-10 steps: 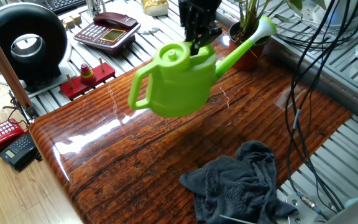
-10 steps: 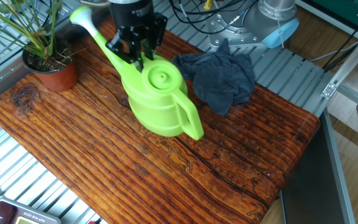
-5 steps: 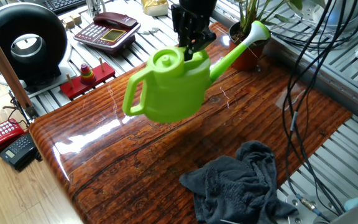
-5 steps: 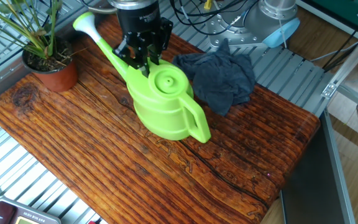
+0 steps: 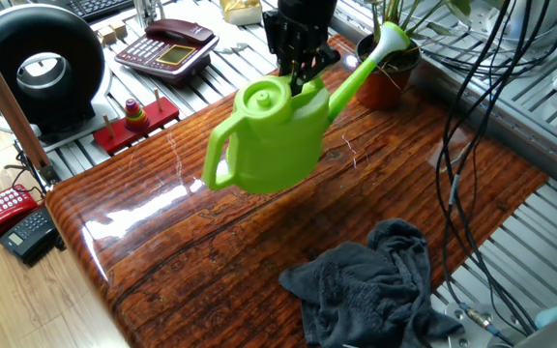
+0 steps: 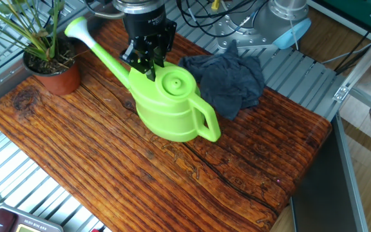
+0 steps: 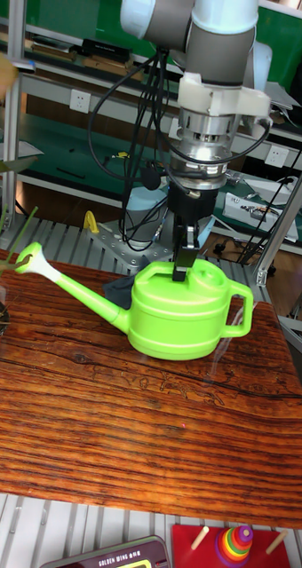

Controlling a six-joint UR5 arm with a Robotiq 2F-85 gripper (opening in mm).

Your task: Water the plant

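Note:
The green watering can (image 5: 271, 137) (image 6: 170, 106) (image 7: 182, 311) hangs just above the wooden table, held by its top rim. My gripper (image 5: 298, 75) (image 6: 147, 61) (image 7: 182, 266) is shut on that rim beside the round lid. The can's white-tipped spout (image 5: 389, 39) (image 6: 77, 29) (image 7: 31, 260) points at the plant (image 5: 387, 68) (image 6: 47, 61), a grassy tuft in a terracotta pot at the table's corner. The spout tip is close to the leaves, above the pot's edge. In the tall fixed view only a few leaves (image 7: 9, 244) and part of the pot show at the left edge.
A crumpled dark grey cloth (image 5: 375, 285) (image 6: 227, 80) lies on the table (image 5: 211, 251) past the can's handle side. Off the table stand a red phone (image 5: 167, 46), a black ring-shaped device (image 5: 37, 63), a red toy stand (image 5: 135, 121) and hanging cables (image 5: 472, 116).
The can has turned and shifted so its spout swung nearer the plant and sank slightly; the handle end moved away from the pot. My grip has stayed the same.

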